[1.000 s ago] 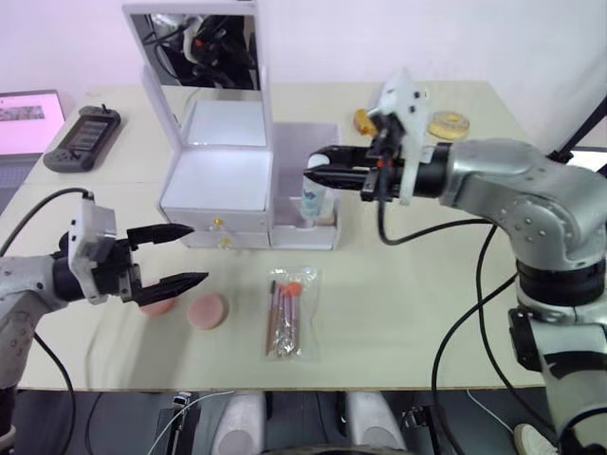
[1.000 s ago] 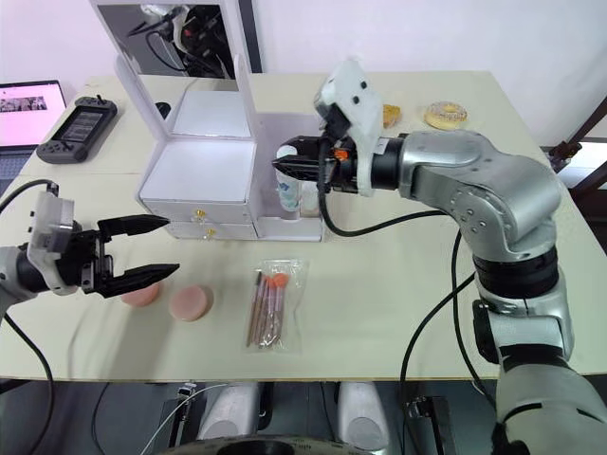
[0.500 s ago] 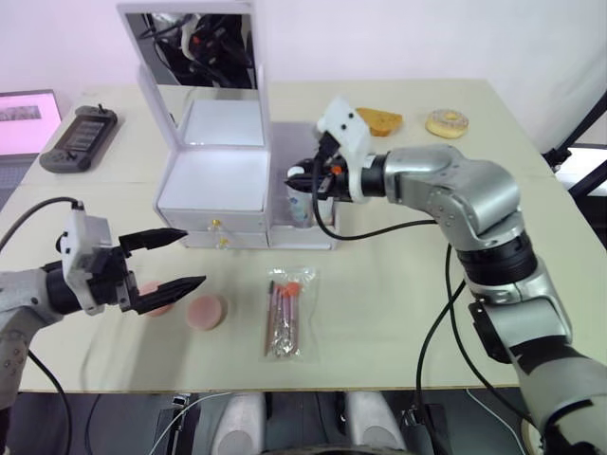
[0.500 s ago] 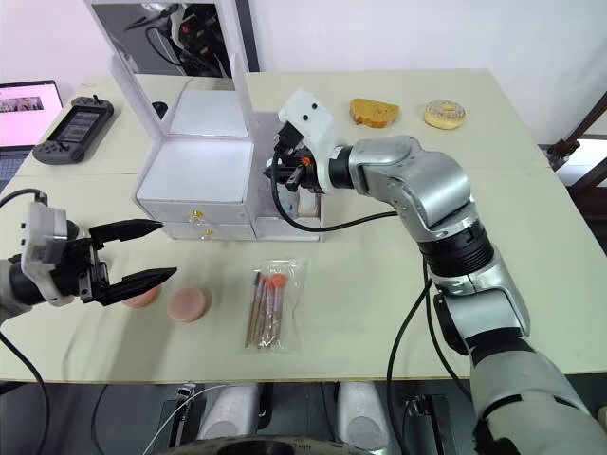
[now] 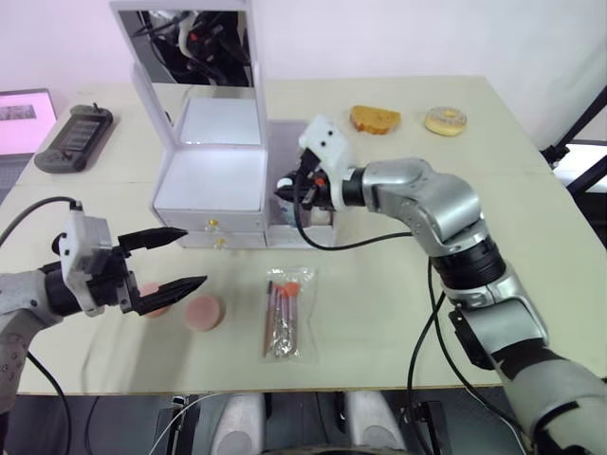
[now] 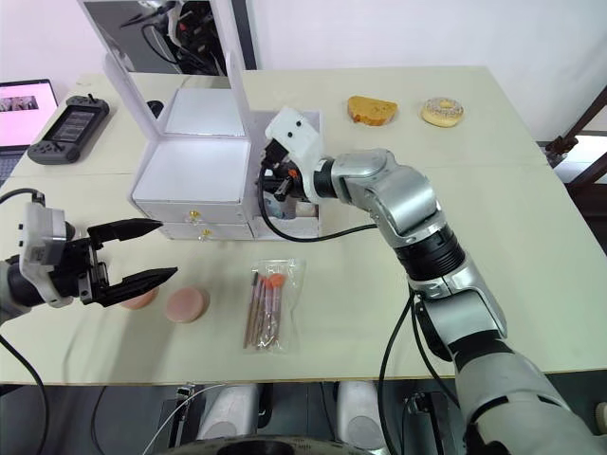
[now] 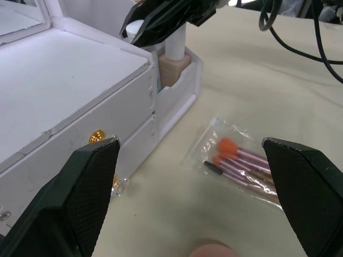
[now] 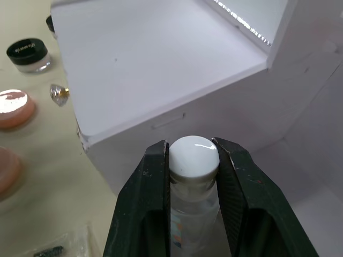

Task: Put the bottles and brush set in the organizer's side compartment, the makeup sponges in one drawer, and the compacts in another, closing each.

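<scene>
We see a white-capped bottle [image 8: 193, 160] pinched between the fingers of the right gripper [image 5: 289, 183], held over the organizer's [image 5: 211, 185] side compartment [image 7: 179, 80], where another bottle [image 7: 172, 51] already stands. In front of the organizer lie the bagged brush set [image 5: 285, 308] and two pink makeup sponges [image 5: 204, 312]. The left gripper [image 5: 171, 258] hovers wide open above those sponges, before the drawers.

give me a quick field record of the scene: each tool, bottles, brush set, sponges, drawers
right tool: shut on the white-capped bottle, over the side compartment
left tool: open, above the makeup sponges
second bottle: standing in the side compartment
brush set: bagged, on the table
drawers: both closed
</scene>
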